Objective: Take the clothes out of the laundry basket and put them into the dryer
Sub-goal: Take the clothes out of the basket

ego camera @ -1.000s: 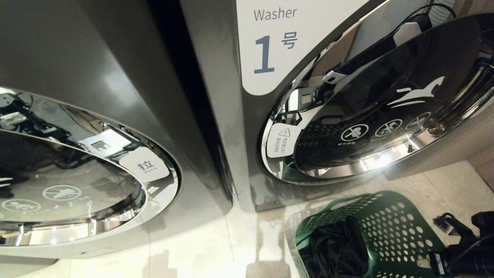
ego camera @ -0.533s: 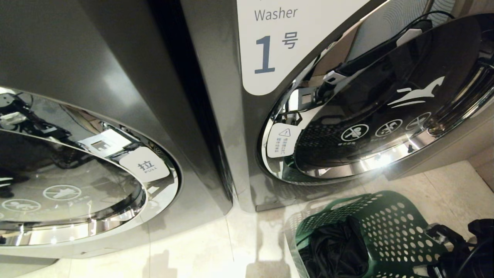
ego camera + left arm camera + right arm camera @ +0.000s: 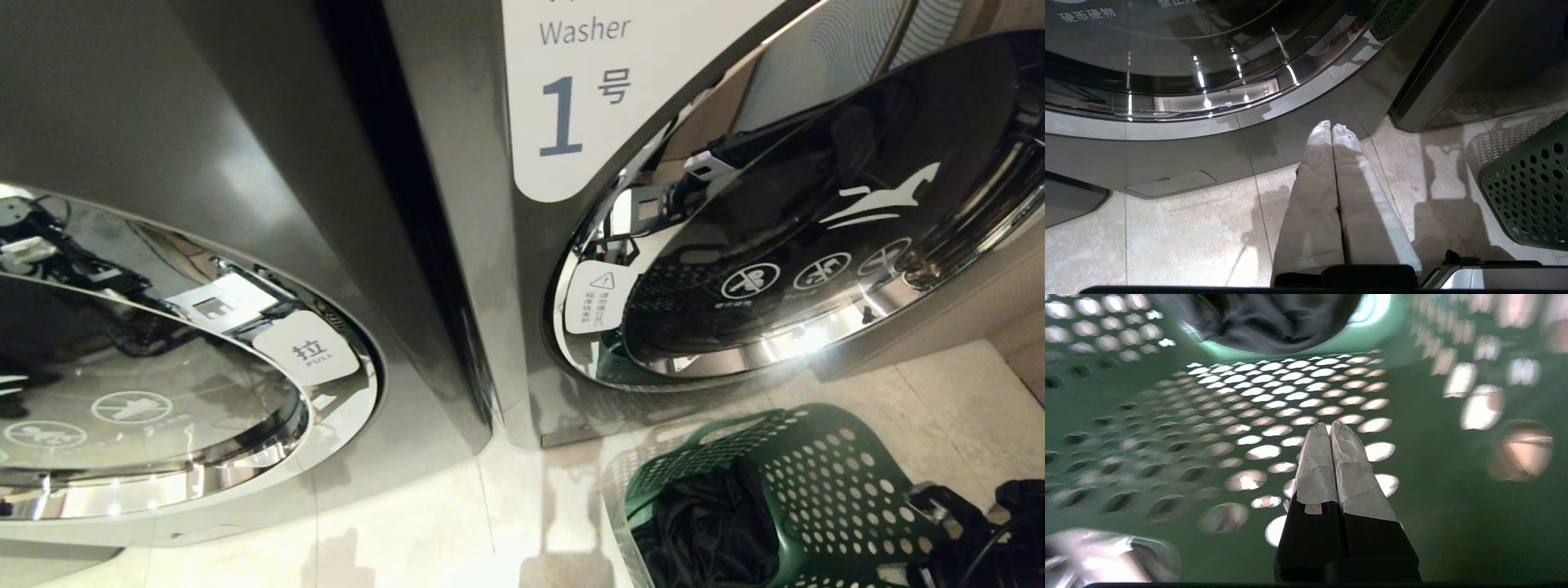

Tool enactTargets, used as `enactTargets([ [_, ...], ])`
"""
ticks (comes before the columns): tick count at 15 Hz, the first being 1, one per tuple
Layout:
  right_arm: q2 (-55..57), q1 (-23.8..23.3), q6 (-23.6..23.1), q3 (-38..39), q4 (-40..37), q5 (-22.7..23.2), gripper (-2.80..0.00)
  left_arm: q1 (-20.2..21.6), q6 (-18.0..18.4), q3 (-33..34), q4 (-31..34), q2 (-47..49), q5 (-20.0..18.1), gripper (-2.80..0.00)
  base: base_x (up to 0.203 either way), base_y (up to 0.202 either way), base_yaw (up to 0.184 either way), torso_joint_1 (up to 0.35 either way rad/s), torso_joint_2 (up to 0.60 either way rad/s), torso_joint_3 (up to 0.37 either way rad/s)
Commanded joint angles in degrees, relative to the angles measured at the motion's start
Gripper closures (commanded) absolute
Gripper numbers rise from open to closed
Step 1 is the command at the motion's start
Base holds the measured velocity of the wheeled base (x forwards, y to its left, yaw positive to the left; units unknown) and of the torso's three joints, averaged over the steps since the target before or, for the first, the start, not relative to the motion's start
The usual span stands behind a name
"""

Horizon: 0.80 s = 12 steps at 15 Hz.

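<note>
Green perforated plastic fills the lower right of the head view: the laundry basket (image 3: 824, 490) stands on pale floor tiles (image 3: 408, 539), with the clothes (image 3: 710, 531), a black crumpled bundle, lying inside against its left wall. At the far lower right edge the dark right arm (image 3: 992, 531) reaches in at the basket's outer side; its fingers cannot be made out here. Above the basket, a grey machine bears a white label (image 3: 588, 90) reading "Washer 1" and a chrome-rimmed round door (image 3: 824, 237) with a white horse logo. A second grey machine with a similar round door (image 3: 155, 384) and a white pull tag (image 3: 310, 351) takes up the left half.

From the left wrist view, the left gripper (image 3: 1329, 127) hangs over the floor tiles in the centre of the frame, its two pale wrapped fingers (image 3: 1316, 171) pressed together and holding nothing. A chrome-rimmed glass door fills the upper left, and the basket's holed wall sits at the right edge.

From the right wrist view, the right gripper (image 3: 1329, 426) is inside the basket, its taped fingers (image 3: 1355, 473) closed together on nothing, tips near the holed green wall. Black cloth lies at the top centre, apart from the fingertips.
</note>
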State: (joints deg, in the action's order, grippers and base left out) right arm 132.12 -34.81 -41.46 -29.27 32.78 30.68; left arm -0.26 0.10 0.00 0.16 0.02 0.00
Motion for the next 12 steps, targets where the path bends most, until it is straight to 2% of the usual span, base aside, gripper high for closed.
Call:
enactTargets([
  [1, 4.0, -0.3, -0.5, -0.9, 1.5, 0.2, 0.0, 0.0, 0.0, 0.0, 0.0, 0.0, 0.0, 0.0, 0.0, 0.0, 0.0, 0.0, 0.0, 0.0],
  [5, 7.9, -0.2, -4.4, -2.4, 2.1, 0.3, 0.0, 0.0, 0.0, 0.0, -0.1, 0.0, 0.0, 0.0, 0.0, 0.0, 0.0, 0.0, 0.0, 0.0],
  [8, 9.8, 0.1, -5.6, -2.8, 3.6, 0.1, 0.0, 0.0, 0.0, 0.0, 0.0, 0.0, 0.0, 0.0, 0.0, 0.0, 0.0, 0.0, 0.0, 0.0],
  [12, 11.5, 0.0, -4.6, -11.6, 4.7, -2.1, 0.0, 0.0, 0.0, 0.0, -0.1, 0.0, 0.0, 0.0, 0.0, 0.0, 0.0, 0.0, 0.0, 0.0],
])
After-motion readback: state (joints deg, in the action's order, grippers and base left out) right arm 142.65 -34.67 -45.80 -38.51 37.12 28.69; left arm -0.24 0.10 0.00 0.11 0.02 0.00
